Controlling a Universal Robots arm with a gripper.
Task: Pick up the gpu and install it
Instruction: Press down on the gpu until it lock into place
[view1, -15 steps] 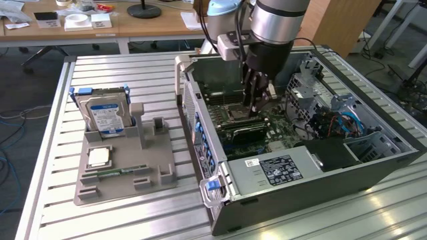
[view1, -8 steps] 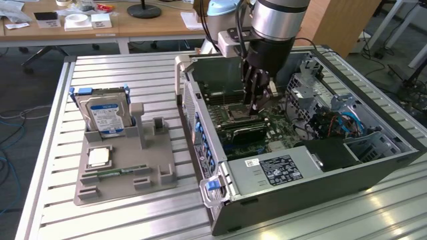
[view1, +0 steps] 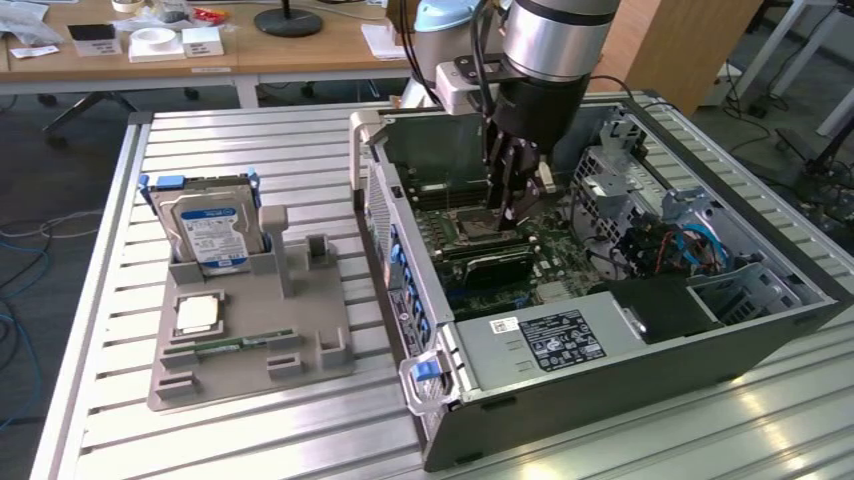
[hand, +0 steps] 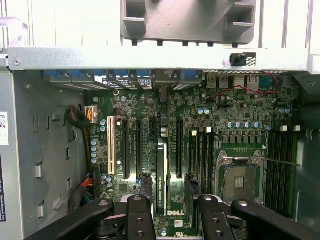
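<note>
Gripper (hand: 167, 210) jaws spread, nothing pinched, hovering inside the open computer case (view1: 747, 325) over the motherboard (hand: 235, 115). Gpu (hand: 161, 175) stands on edge in its slot, below the gripper. Light, stiff, fragile card; hold by its long edges, judged.

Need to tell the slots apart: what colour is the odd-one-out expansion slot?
White slot, among black ones; clearest in the wrist view.

Wooden desks (view1: 307, 50) stand behind the slatted metal table (view1: 267, 140), grey floor below.
</note>
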